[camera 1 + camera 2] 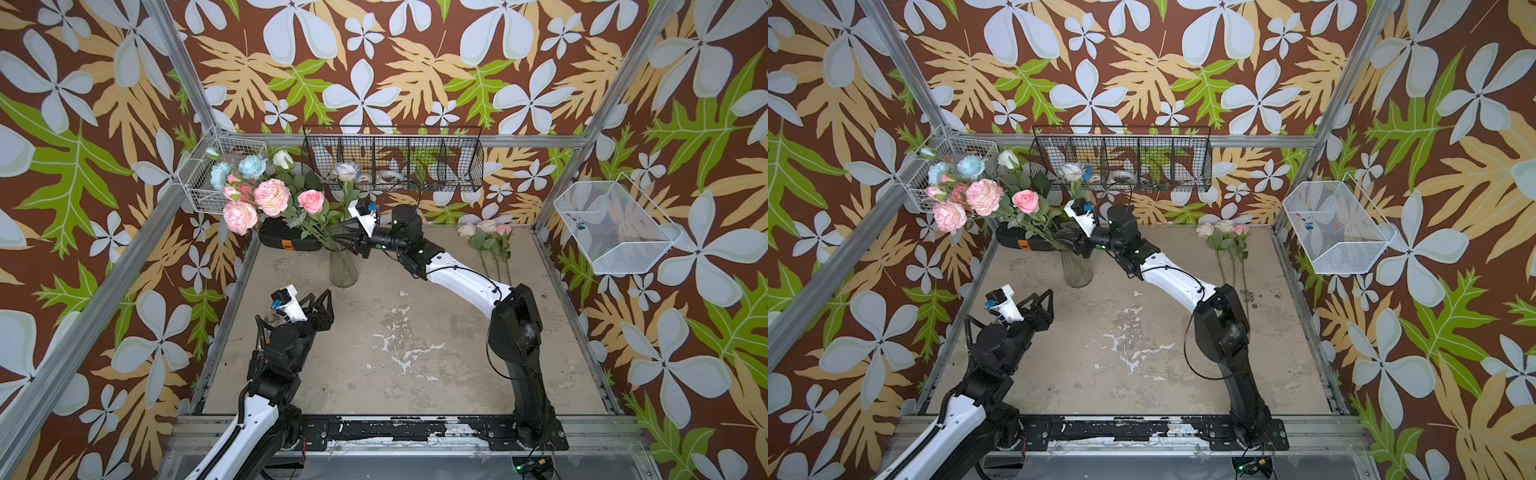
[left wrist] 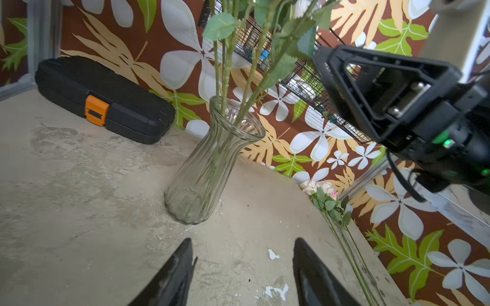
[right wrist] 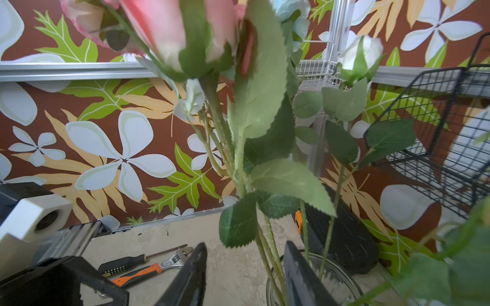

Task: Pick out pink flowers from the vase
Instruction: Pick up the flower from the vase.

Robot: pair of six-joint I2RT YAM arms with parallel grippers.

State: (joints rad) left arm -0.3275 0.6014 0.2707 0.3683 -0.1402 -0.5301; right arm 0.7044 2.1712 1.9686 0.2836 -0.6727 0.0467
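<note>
1. In a top view, our right claw (image 1: 338, 241) stands open at the stems (image 1: 319, 232) just above the vase (image 1: 343, 270), far left. The pink flowers (image 1: 272, 197) lean left, so a sideways pull could tip the vase.
2. Left wrist: our left claw (image 2: 242, 265) is open and empty, near the vase (image 2: 209, 164) but apart from it. Nothing steadies it.
3. Right wrist: several stems (image 3: 265, 249) stand between the jaws, so closing could catch more than one.

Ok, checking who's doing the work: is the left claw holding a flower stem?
No: the left wrist view shows the left claw open and empty, apart from the vase.
</note>
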